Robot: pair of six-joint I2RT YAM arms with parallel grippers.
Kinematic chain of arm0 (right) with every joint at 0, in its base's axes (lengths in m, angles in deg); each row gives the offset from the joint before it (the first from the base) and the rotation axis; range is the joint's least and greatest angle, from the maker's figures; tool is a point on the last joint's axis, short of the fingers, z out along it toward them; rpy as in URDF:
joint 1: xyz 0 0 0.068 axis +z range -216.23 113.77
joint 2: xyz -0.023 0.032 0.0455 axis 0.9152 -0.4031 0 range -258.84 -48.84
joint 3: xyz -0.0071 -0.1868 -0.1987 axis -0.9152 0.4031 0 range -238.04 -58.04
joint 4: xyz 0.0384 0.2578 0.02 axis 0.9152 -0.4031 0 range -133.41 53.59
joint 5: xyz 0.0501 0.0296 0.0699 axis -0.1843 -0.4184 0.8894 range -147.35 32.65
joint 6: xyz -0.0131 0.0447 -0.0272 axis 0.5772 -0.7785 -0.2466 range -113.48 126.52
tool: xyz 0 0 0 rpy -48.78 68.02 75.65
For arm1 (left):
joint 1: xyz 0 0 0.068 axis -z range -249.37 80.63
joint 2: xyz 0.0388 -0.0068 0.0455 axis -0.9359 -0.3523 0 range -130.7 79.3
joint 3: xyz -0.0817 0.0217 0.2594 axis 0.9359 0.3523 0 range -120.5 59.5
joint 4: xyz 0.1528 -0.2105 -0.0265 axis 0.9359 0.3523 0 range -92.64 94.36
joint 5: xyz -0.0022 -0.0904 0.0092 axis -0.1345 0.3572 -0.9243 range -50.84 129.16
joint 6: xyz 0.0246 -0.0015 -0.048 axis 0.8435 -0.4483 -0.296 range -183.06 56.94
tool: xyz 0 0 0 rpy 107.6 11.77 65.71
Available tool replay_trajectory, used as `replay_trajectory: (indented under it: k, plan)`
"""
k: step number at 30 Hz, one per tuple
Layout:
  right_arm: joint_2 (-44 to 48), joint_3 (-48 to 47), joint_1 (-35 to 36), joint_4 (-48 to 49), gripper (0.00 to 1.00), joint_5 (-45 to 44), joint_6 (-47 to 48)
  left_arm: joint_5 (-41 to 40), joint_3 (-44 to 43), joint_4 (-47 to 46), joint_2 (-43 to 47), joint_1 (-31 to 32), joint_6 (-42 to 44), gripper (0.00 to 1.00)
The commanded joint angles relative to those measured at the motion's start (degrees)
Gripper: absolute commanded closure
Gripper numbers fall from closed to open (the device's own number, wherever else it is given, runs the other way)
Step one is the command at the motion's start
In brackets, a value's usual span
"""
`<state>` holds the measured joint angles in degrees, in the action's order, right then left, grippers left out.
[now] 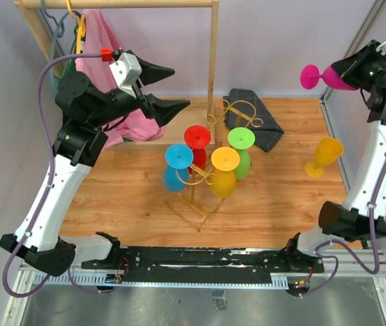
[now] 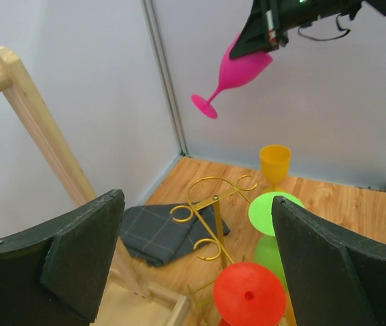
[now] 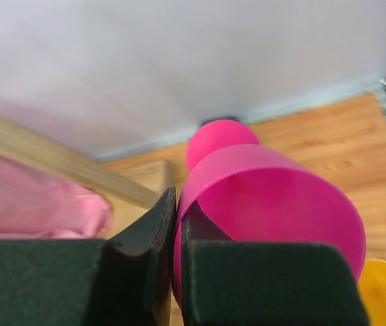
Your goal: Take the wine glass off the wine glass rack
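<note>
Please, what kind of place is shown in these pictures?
Probably a robotics test cell, not a home: two robot arms bolted to a wood-look table, plain walls, and staged props such as a gold wine glass rack and a wooden clothes rack.

Top external: high, near edge, looking down on whole surface (image 1: 125, 197). Left wrist: faces far right corner; shares wine glass rack (image 2: 220, 217), pink wine glass (image 2: 237, 71) with top. Right wrist: close-up, same glass.
</note>
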<state>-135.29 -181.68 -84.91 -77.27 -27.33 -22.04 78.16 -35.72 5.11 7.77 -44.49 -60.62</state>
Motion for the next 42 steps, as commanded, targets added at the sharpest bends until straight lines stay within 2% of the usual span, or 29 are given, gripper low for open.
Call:
replay_trajectory:
  k: [1,6,11,16,27,34,38,42]
  plan:
    - [-4.7,-4.4,4.1,-10.6,0.99,-15.2,13.3,-2.0,2.4,0.3,2.7,-0.2,0.8,0.06]
    - [-10.5,-5.9,14.9,-15.2,0.99,-28.9,20.9,-1.9,2.4,0.3,2.4,-0.2,0.3,0.06]
    - [-12.7,-2.9,19.8,-14.6,0.99,-35.8,21.3,-1.7,3.3,1.6,3.4,-0.1,1.5,0.06]
    - [-14.4,1.5,20.2,-12.0,0.99,-40.2,19.1,-1.7,5.1,2.0,5.1,-0.2,2.9,0.06]
    - [-17.0,13.2,22.1,-3.4,0.99,-42.9,12.5,-2.6,6.4,4.5,7.2,-0.2,4.4,0.05]
    - [-20.9,14.0,21.8,-2.7,0.99,-44.4,9.9,-3.1,7.0,5.9,8.3,-0.2,5.6,0.05]
    - [-20.1,18.3,21.8,-2.7,0.99,-44.6,7.6,-3.5,6.9,6.3,8.5,-0.2,6.3,0.05]
    - [-16.2,26.5,21.7,0.0,0.99,-46.5,6.9,-3.8,6.9,6.3,8.5,-0.2,6.7,0.04]
